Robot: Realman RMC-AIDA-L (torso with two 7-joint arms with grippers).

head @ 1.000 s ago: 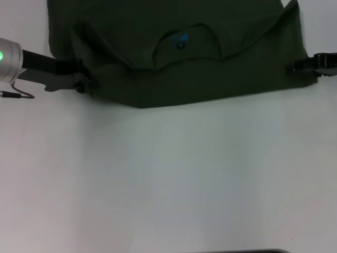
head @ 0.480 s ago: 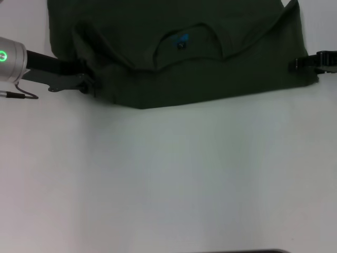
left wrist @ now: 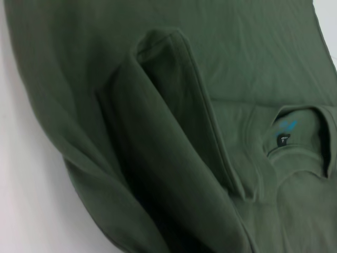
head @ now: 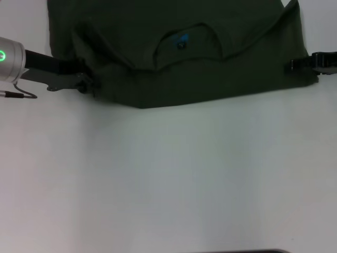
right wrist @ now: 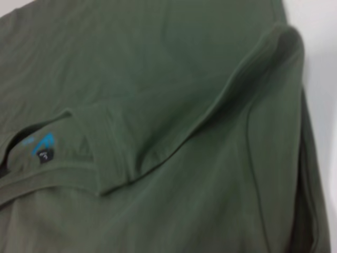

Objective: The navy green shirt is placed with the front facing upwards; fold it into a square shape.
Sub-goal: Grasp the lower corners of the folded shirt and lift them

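The dark green shirt (head: pixel 179 74) lies at the far side of the white table (head: pixel 168 179), its collar end folded toward me. The ribbed collar (head: pixel 184 39) and the small dark neck label (left wrist: pixel 283 140) face up. My left gripper (head: pixel 87 84) is at the shirt's left near corner, shut on the fabric. My right gripper (head: pixel 293 65) is at the right near edge, open and not holding the cloth. In both wrist views the shirt (right wrist: pixel 158 79) rises into a lifted ridge beside each gripper. No chest lettering shows.
Bare white tabletop stretches from the shirt's near fold to me. A thin dark edge (head: pixel 237 251) runs along the table's front. The shirt's far part runs out of the head view.
My left gripper has stayed still at the shirt's left corner. The right arm has barely moved. The shirt's outline has barely shifted.
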